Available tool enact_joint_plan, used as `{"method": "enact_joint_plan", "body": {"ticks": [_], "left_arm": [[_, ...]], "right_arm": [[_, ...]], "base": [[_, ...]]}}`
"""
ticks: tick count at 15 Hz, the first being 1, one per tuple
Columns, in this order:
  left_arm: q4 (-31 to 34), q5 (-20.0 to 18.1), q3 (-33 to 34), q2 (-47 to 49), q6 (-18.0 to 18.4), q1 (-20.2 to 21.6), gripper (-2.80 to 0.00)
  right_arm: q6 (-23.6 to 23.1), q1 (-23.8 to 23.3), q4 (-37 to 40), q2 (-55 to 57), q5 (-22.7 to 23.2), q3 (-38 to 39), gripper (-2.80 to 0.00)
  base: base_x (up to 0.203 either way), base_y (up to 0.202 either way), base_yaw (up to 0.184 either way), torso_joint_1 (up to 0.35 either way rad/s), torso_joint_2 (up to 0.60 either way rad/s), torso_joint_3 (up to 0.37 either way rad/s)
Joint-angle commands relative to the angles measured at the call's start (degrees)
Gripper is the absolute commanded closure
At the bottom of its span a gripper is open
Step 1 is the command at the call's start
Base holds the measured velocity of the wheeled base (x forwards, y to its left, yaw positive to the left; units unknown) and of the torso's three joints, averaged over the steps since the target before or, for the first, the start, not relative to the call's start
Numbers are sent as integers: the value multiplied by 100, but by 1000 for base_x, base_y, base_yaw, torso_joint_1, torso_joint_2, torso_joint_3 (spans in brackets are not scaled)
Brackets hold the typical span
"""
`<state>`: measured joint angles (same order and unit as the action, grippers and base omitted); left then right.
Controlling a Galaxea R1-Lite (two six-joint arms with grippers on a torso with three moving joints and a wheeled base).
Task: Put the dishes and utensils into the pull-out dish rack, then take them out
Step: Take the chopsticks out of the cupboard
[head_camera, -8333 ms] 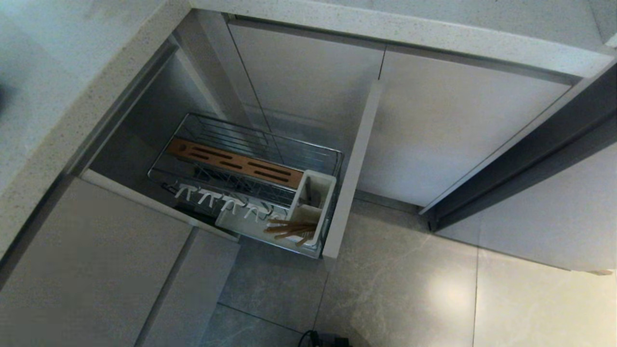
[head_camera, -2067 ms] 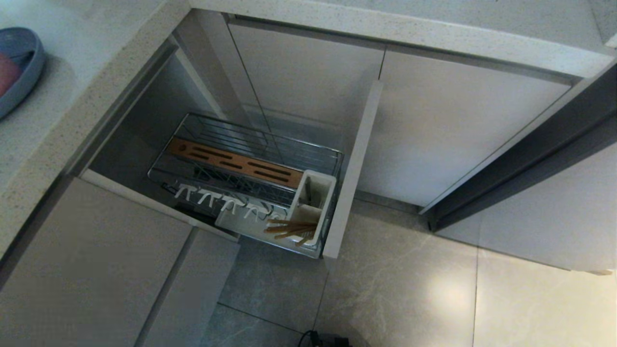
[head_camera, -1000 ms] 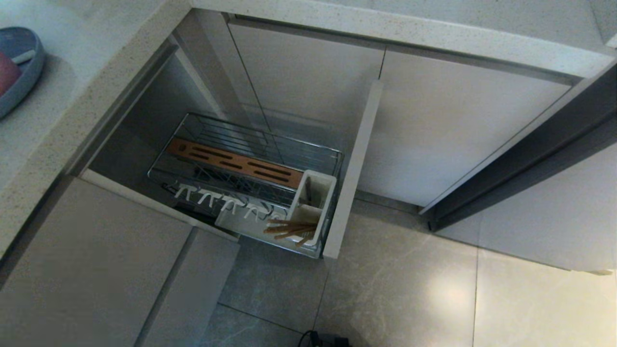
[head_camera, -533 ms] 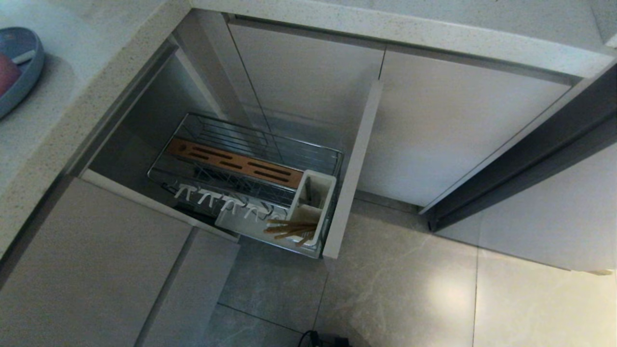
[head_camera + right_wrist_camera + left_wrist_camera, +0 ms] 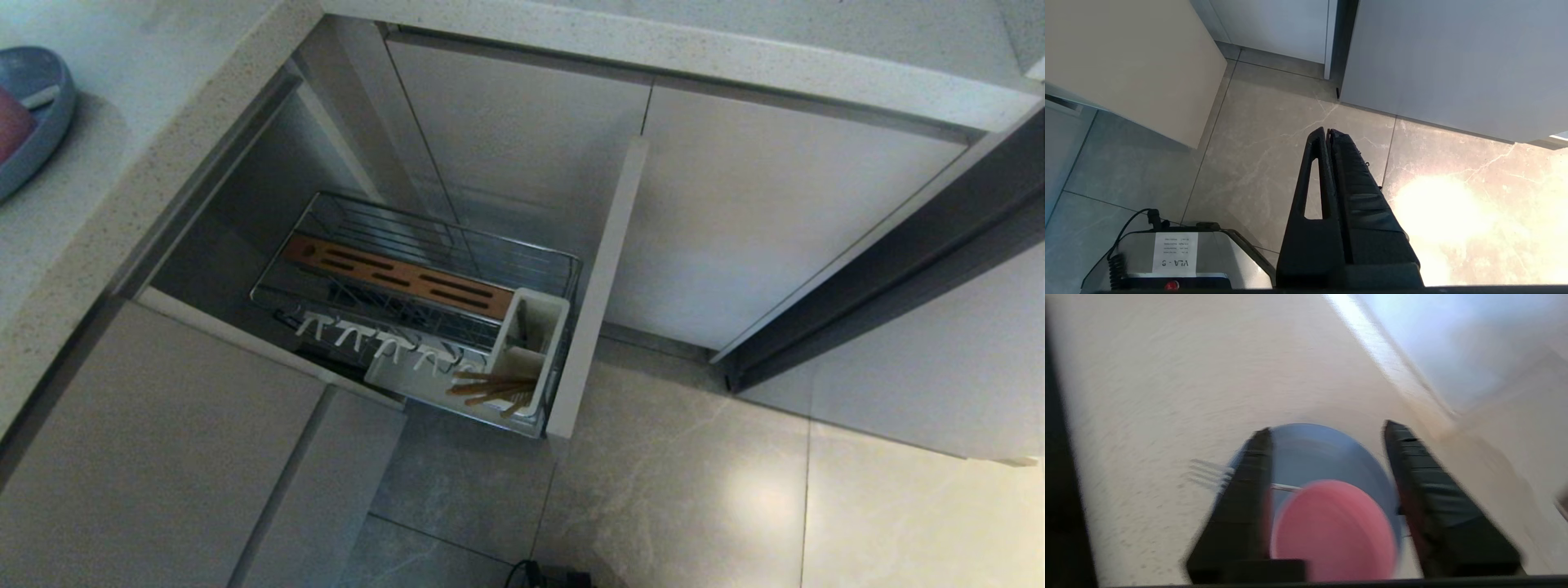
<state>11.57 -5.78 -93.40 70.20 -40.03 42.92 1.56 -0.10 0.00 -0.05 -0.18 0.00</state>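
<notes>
The pull-out dish rack point(image 5: 424, 245) stands drawn out below the counter, its beige front panel point(image 5: 600, 278) towards the floor. Wooden chopsticks point(image 5: 490, 388) lean in its white caddy point(image 5: 531, 327). On the counter at the far left a light-blue plate point(image 5: 45, 122) carries the pink bowl point(image 5: 6, 122). My left gripper point(image 5: 1327, 428) hangs over that plate point(image 5: 1314, 453), fingers apart on either side of the bowl point(image 5: 1335, 531); motion blur hides whether they touch it. A metal fork point(image 5: 1206, 473) pokes out beside the plate. My right gripper point(image 5: 1328, 130) is shut, parked above the floor.
The speckled countertop point(image 5: 122, 204) overhangs the rack's bay. Beige cabinet doors point(image 5: 735, 229) close off the back and right. A wooden strip point(image 5: 400, 278) and white pegs point(image 5: 367, 335) line the rack. My base with a coiled cable point(image 5: 1171, 261) sits by the right arm.
Since the oldest frame the blue plate with the pink bowl has come into sight on the counter at the far left. Over the last second the head view stays the same.
</notes>
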Motion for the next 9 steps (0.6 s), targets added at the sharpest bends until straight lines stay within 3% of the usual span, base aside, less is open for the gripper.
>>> {"method": "enact_joint_plan", "body": {"ticks": [1,5,9], "left_arm": [[-3,-11,-36,-306,236,-280,0],[49,-52,-38,-655,1108,-1310,0],[361,-16,105,-912,2170,-2986,0]], "right_arm": [[1,1,0,-4,1,0,0],[2,1,0,-4,1,0,0],[-4,1,0,-4,1,0,0]], "base": [[0,0,0,0,0,0],[0,0,0,0,0,0],[0,0,0,0,0,0]]}}
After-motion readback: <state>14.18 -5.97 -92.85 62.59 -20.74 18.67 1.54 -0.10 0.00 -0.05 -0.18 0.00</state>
